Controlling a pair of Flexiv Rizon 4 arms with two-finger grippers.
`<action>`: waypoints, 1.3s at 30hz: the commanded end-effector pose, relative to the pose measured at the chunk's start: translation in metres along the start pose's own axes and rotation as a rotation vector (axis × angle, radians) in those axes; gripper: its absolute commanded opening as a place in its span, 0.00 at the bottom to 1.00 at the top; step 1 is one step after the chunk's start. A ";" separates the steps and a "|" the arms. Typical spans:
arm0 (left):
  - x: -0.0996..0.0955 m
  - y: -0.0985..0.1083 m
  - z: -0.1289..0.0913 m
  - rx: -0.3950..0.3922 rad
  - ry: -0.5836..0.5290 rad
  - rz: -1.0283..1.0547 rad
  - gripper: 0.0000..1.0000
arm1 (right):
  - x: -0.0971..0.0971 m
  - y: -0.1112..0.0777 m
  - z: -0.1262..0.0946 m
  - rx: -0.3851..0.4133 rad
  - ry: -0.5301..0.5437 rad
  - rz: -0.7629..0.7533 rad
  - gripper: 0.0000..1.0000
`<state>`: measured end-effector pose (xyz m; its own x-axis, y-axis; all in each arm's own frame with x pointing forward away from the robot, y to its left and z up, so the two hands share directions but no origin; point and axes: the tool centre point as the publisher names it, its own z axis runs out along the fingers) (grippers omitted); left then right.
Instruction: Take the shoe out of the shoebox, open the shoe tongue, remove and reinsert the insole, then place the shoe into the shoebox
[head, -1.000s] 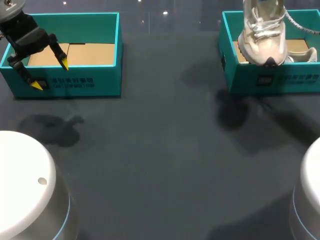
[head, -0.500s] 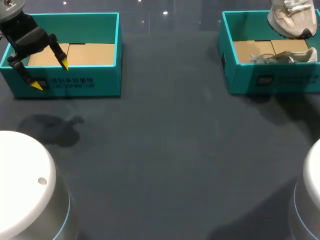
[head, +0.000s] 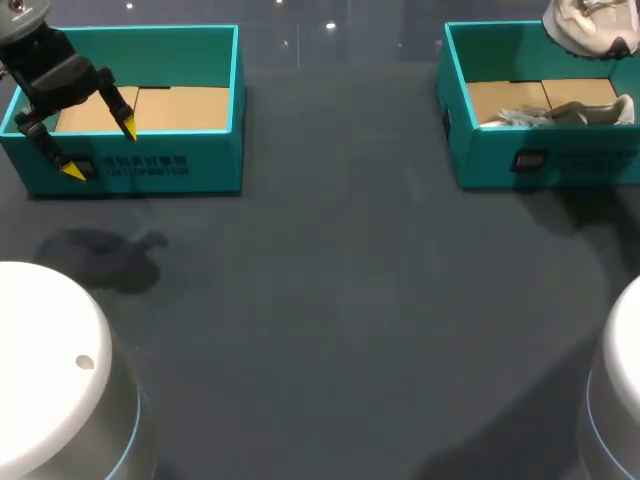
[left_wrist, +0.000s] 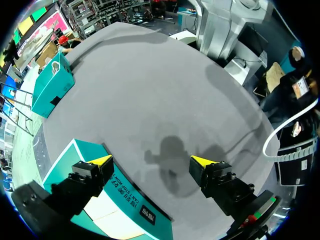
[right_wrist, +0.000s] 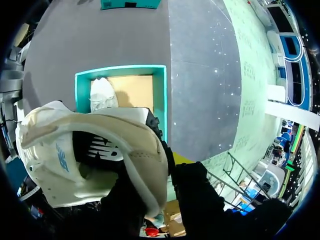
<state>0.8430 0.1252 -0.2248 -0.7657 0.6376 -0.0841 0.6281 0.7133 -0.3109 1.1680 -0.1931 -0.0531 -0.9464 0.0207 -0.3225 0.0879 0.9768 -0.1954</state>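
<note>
Shoe (head: 590, 25) hangs high over my right box (head: 450, 100), with its collar pinched between the fingers of my right gripper (right_wrist: 162, 167). Second shoe (head: 560, 113) lies inside that box. My left gripper (head: 100, 150) stands wide open above the front wall of the left box (head: 160, 165).

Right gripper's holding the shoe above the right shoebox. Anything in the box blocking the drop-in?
Partly. A second shoe lies in the right shoebox along its front wall, below the shoe held by the right gripper. The cardboard floor behind it looks bare.
</note>
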 end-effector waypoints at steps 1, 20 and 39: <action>0.000 0.000 -0.001 -0.002 0.002 0.000 1.00 | -0.012 -0.013 0.009 -0.031 -0.002 0.039 0.00; 0.000 0.000 -0.001 -0.002 0.002 0.000 1.00 | 0.028 -0.085 0.038 0.129 0.067 0.843 0.00; 0.000 0.000 -0.001 -0.002 0.002 0.000 1.00 | 0.034 -0.095 0.044 0.170 0.097 1.022 0.00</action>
<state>0.8430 0.1253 -0.2248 -0.7659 0.6374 -0.0842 0.6279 0.7135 -0.3109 1.1395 -0.2881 -0.0869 -0.4759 0.8116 -0.3388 0.8625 0.5060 0.0007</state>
